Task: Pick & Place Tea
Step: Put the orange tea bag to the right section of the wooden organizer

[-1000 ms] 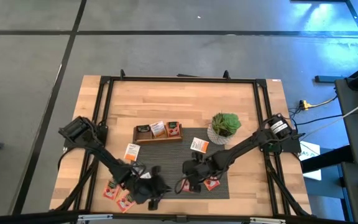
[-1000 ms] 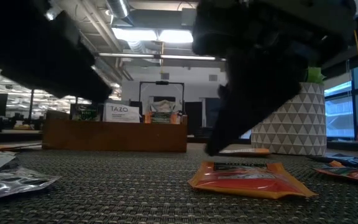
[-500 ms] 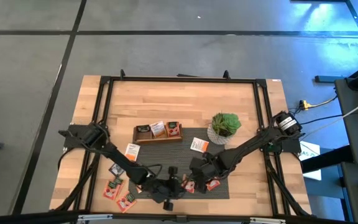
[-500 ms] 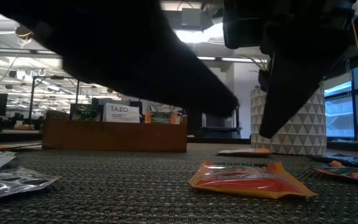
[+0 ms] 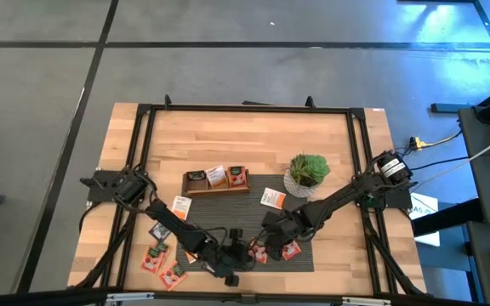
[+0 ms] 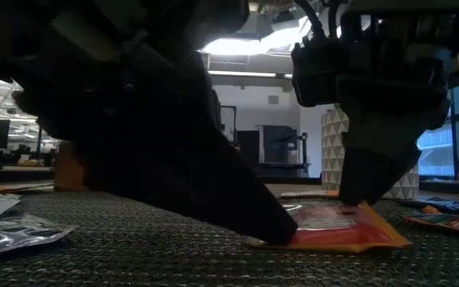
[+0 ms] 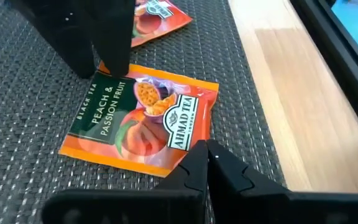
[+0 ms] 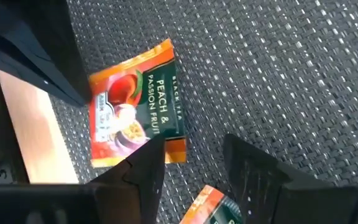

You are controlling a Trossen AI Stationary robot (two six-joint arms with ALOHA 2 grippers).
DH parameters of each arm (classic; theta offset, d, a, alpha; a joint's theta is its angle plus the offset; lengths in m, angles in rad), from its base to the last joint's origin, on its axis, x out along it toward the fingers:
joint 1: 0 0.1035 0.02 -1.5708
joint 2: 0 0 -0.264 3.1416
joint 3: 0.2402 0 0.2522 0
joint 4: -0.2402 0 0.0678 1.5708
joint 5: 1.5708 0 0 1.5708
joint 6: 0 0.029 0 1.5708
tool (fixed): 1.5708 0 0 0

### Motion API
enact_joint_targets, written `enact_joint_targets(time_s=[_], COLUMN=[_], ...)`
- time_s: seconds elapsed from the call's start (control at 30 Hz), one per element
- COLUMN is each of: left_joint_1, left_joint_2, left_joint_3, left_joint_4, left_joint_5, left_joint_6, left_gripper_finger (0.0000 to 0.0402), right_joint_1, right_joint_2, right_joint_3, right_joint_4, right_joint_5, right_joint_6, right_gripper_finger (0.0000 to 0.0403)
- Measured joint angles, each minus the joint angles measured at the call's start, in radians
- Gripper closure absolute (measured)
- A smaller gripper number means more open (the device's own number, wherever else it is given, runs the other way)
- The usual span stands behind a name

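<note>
An orange tea sachet (image 7: 142, 118) printed "Peach & Passion Fruit" lies flat on the dark woven mat (image 5: 300, 208) near the table's front edge. My left gripper (image 7: 202, 150) comes in from the table's left, shut, with its tips at one corner of the sachet. My right gripper (image 8: 194, 158) is open and points steeply down over the opposite corner. The sachet (image 5: 256, 255) shows between the two grippers in the high view. My left gripper touches the sachet's corner (image 7: 185, 149) with its shut fingertips, slanting down from the table's left. The sachet stays flat on the mat. My right gripper has one fingertip (image 8: 154, 149) on the sachet's opposite corner (image 7: 104, 71), from above. Its other finger (image 8: 253, 168) stands over bare mat.
A second orange sachet (image 5: 290, 251) lies just right of the grippers. Several more lie at the front left (image 5: 162, 262), and white ones (image 5: 272, 198) lie on the mat's far part. The wooden tray (image 5: 217, 180) and the potted plant (image 5: 307, 172) stand behind.
My left gripper has moved toward the table's right and sunk to the mat, reaching the sachet's corner. My right gripper has rolled about its own axis and come down onto the sachet's other corner.
</note>
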Motion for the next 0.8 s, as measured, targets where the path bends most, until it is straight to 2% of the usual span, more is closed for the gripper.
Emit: enact_joint_targets(time_s=[0.5, 0.63, 0.8], left_joint_1=[0.01, 0.01, 0.01], left_joint_2=[-0.001, -0.001, 0.0], left_joint_3=[0.0, -0.001, -0.002], left_joint_4=[-0.015, -0.016, -0.017], left_joint_5=[0.011, 0.005, -0.016], left_joint_6=[-0.022, -0.023, -0.023], left_gripper_finger=[0.0398, 0.0398, 0.0398], right_joint_1=[-0.007, -0.007, -0.007], right_joint_2=[0.0, 0.0, 0.0], right_joint_3=[0.0, 0.0, 0.0], right_joint_4=[0.026, 0.026, 0.03], right_joint_5=[-0.065, -0.079, -0.083], right_joint_6=[-0.034, -0.042, -0.059], right_gripper_finger=[0.0245, 0.0278, 0.0341])
